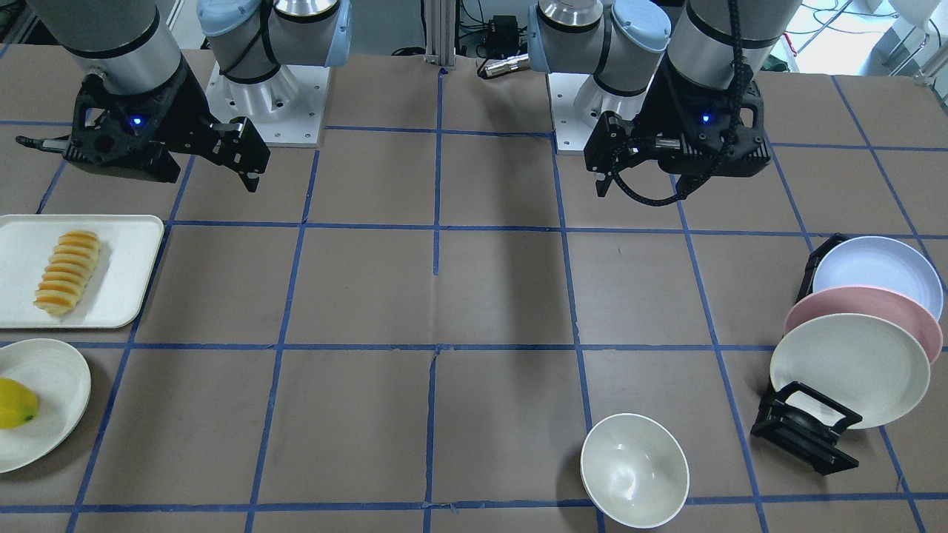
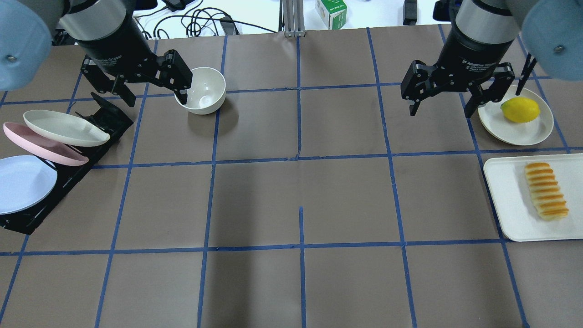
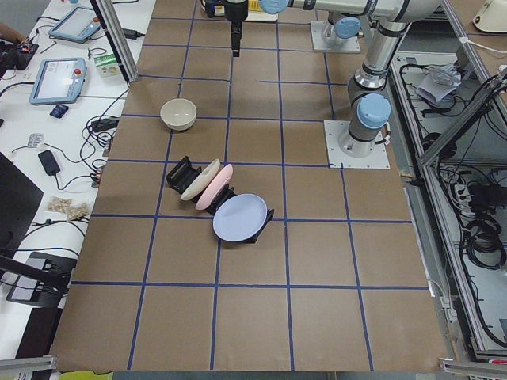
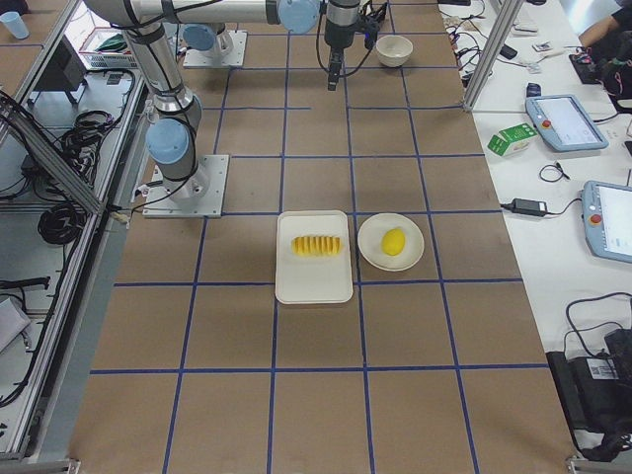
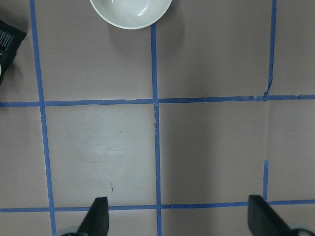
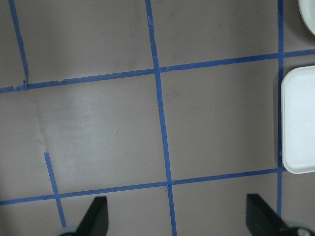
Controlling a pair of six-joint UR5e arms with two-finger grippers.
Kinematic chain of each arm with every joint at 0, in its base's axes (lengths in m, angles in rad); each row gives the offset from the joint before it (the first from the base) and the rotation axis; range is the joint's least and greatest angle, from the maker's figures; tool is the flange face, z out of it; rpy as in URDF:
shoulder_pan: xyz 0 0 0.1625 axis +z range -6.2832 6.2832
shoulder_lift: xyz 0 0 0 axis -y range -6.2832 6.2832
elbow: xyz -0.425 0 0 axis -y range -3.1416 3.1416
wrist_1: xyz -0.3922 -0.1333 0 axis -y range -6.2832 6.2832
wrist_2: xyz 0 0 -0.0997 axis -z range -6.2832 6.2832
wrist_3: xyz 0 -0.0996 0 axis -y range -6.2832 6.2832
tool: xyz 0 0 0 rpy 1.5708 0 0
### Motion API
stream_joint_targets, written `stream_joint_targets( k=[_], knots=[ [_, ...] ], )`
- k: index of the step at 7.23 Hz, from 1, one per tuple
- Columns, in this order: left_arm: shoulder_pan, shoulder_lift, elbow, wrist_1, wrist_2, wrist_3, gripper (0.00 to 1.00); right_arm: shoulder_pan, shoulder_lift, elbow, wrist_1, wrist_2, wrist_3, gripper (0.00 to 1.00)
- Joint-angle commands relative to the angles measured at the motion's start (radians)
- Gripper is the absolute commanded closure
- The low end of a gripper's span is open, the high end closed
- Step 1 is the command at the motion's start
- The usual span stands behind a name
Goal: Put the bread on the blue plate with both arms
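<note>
The bread [image 2: 545,191] lies crosswise on a white tray [image 2: 503,200] at the robot's right side, well apart from the blue plate [image 2: 20,182], which leans in a black rack [image 2: 27,219] at the far left. The loaf looks light and soft, and likely to sag or split at its ridges, so a gentle pinch across its narrow middle seems safest. The right gripper [image 2: 440,114] and left gripper [image 2: 155,98] hang spread wide, holding nothing.

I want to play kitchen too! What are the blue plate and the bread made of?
The blue plate looks like matte plastic: dull even colour, no shine. The bread may be a toy, plastic or foam: very even ridges, smooth tops. I can't be sure.
</note>
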Motion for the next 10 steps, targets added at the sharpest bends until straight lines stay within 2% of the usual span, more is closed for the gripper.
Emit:
stream_joint_targets(
  k=[1,2,3,4,5,6,7,8,10],
  knots=[
    [0.146,0.033,0.000,-0.027,0.026,0.101,0.00,-0.043,0.001,0.006,0.000,-0.008,-0.013,0.00],
    [0.264,0.049,0.000,-0.044,0.125,0.237,0.00,-0.087,0.002,0.007,0.008,-0.014,-0.016,0.00],
    [0.434,0.037,-0.003,-0.044,0.168,0.383,0.00,-0.165,0.004,0.009,0.011,-0.014,-0.088,0.00],
    [0.627,0.012,-0.006,-0.035,0.163,0.562,0.00,-0.243,0.007,0.030,0.006,-0.014,-0.161,0.00],
    [0.737,-0.014,-0.038,-0.008,0.159,0.606,0.00,-0.326,0.009,0.073,-0.006,-0.011,-0.226,0.00],
    [0.776,-0.038,-0.096,0.117,0.167,0.605,0.00,-0.397,0.010,0.108,-0.080,-0.009,-0.292,0.00],
    [0.832,-0.089,-0.166,0.313,0.173,0.610,0.00,-0.430,0.018,0.160,-0.184,-0.011,-0.400,0.00],
    [0.894,-0.124,-0.207,0.357,0.170,0.602,0.00,-0.468,0.028,0.221,-0.260,-0.012,-0.497,0.00],
    [0.916,-0.239,-0.203,0.481,0.173,0.569,0.00,-0.584,0.048,0.311,-0.390,-0.008,-0.623,0.00]
  ],
)
